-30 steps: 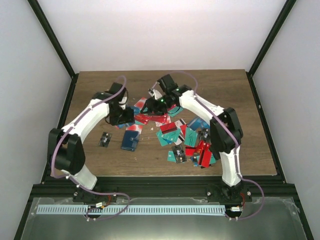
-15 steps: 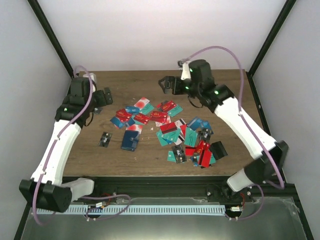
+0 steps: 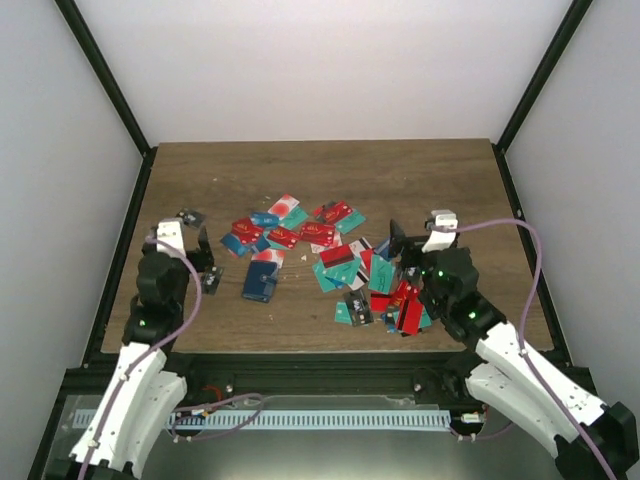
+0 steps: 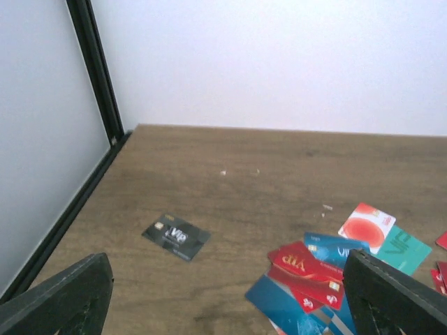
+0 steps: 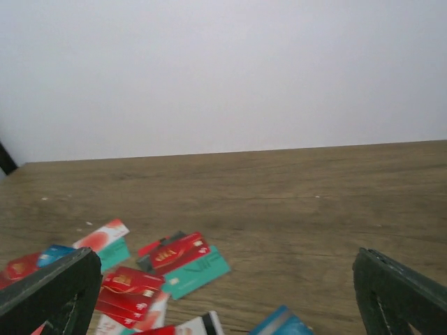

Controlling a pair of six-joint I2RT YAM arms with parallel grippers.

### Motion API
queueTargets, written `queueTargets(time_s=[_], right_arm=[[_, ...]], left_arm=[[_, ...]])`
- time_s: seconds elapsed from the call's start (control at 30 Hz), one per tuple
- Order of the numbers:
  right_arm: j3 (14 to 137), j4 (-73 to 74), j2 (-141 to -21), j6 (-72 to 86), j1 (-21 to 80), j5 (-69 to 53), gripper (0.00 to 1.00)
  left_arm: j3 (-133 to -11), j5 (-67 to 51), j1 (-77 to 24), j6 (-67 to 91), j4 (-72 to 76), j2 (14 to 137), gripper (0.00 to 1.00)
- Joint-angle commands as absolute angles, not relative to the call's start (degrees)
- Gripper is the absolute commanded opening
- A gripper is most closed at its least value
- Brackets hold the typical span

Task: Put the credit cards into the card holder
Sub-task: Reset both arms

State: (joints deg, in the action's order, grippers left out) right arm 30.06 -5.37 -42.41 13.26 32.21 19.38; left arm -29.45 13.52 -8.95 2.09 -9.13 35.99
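Tabletop (image 3: 300, 165): brown wood grain.
Cards (image 3: 337, 254): many, red, teal, blue, scattered and overlapping mid-tabletop.
Holder (image 3: 260, 282): navy, flat, beside the cards' left side.
Black card (image 4: 176, 236): alone, near left edge.

**Two arms: white shells, black joints**

From my station, the left arm (image 3: 140, 400) and right arm (image 3: 530, 385) show white link covers between black joint housings. A lilac cable (image 3: 185, 310) loops along each arm. Small green lamps (image 3: 140, 322) glow on the black wrist blocks. The left tool (image 4: 223, 286) and right tool (image 5: 227, 293) carry dark grey, matt, wedge-shaped fingers (image 4: 66, 296).
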Motion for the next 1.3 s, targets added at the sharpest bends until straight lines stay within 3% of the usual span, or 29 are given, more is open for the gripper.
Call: queueTargets(time_s=[0.0, 0.23, 0.4, 0.8, 0.87, 1.0, 1.07, 1.27], right_arm=[[24.1, -15.2, -37.7, 6.1, 32.0, 26.6, 1.00], [11.4, -26.7, -39.3, 1.8, 31.2, 28.4, 1.00], [6.9, -36.9, -46.1, -2.0, 24.7, 18.6, 1.00], [5.9, -76.1, -76.8, -3.1, 7.4, 1.6, 1.00], [7.5, -76.8, -79.8, -3.0, 5.9, 0.1, 1.00], [6.5, -88.8, -90.0, -2.9, 2.5, -9.8, 1.00], [12.1, -72.4, -87.0, -3.0, 1.1, -13.0, 1.00], [14.0, -71.0, -88.1, 1.0, -0.9, -10.3, 1.00]], left_arm=[[-18.9, 11.9, -8.4, -1.7, 11.8, 29.5, 0.93], [-11.9, 11.3, -4.5, -2.0, 27.2, 43.0, 0.95], [-9.7, 8.2, -0.9, -0.6, 40.7, 57.2, 0.95], [-15.7, -2.5, 6.2, 4.4, 65.6, 85.3, 0.96], [-17.6, -5.5, 5.6, 1.7, 61.0, 85.4, 0.99], [-12.3, -6.7, 5.1, 1.2, 77.8, 90.7, 1.00], [-14.8, -4.7, 4.7, 0.7, 68.7, 88.6, 1.00], [-16.4, 0.7, 1.5, -0.9, 67.4, 89.8, 1.00]])
